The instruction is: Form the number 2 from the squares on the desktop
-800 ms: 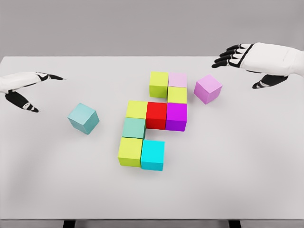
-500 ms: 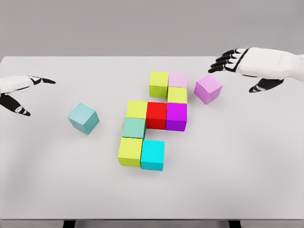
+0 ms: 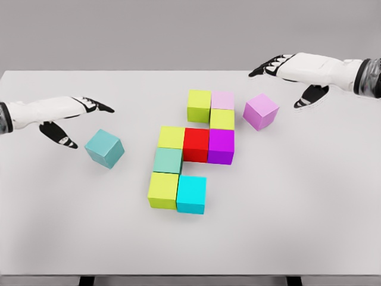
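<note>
Several coloured cubes form a cluster mid-table: a lime cube (image 3: 199, 105) and a pale pink cube (image 3: 222, 100) at the top, a red cube (image 3: 196, 143) and a magenta cube (image 3: 221, 145) in the middle, a cyan cube (image 3: 191, 193) at the bottom. A loose violet cube (image 3: 261, 111) sits right of the cluster. A loose teal cube (image 3: 104, 148) lies to the left. My left hand (image 3: 77, 116) hovers open just up-left of the teal cube. My right hand (image 3: 286, 77) hovers open above and behind the violet cube.
The white table (image 3: 309, 196) spans the view, with its front edge near the bottom. Two dark table legs show below it. A grey wall stands behind.
My left hand has moved right toward the teal cube. My right hand has shifted left, closer over the violet cube. No cube has moved.
</note>
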